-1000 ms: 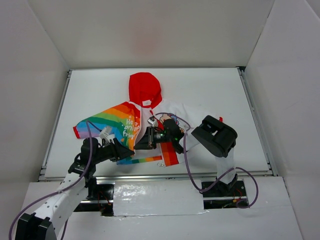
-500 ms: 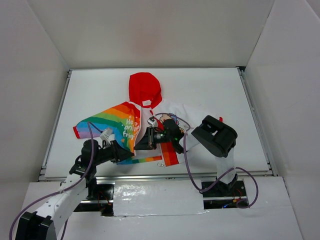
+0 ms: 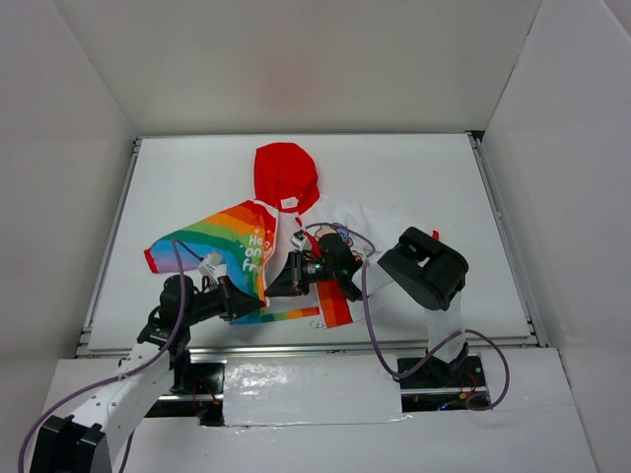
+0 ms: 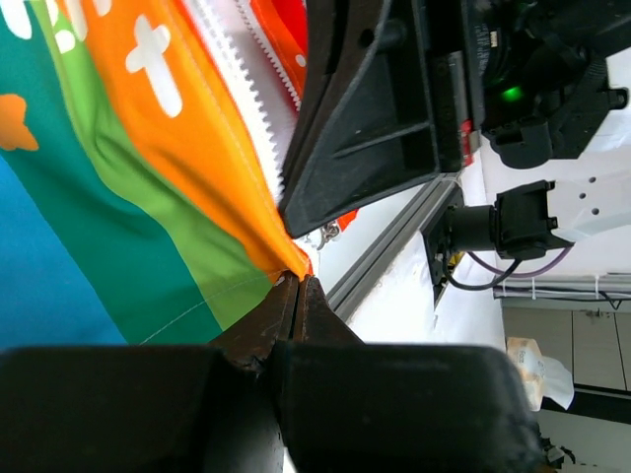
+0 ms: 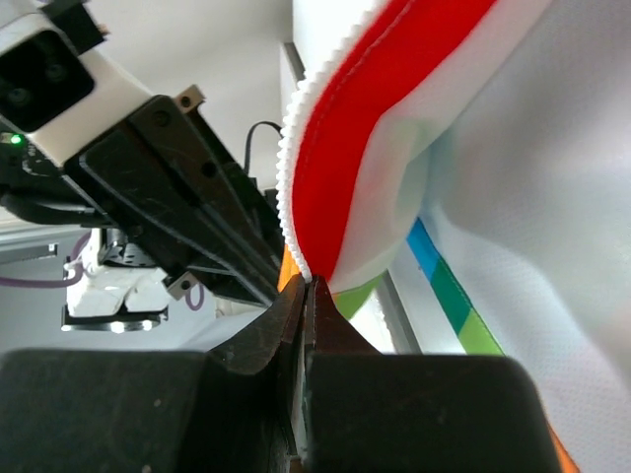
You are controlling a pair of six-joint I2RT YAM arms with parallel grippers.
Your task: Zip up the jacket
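Jacket [image 3: 242,248] lies open on the white table [image 3: 424,177], nearer the front edge than the back, with its red hood [image 3: 286,175] pointing away from the arms. The rainbow half spreads out to the left and the white half to the right, partly hidden under the right arm. The left gripper [image 3: 260,297] has its fingers pressed together on the bottom corner of the rainbow half; its own camera shows the closed tips [image 4: 299,294] pinching the orange and green cloth right at the hem, with the zipper teeth [image 4: 237,108] running along the edge just above. The right gripper [image 3: 273,288] reaches in from the right and sits just beside the left one, the two almost touching at the jacket's lower front. Its fingers are clamped too, the tips [image 5: 308,294] nipping the bottom of the other front edge, where a red band sits inside a white toothed strip [image 5: 292,158]. That edge is lifted and curves up from the pinch.
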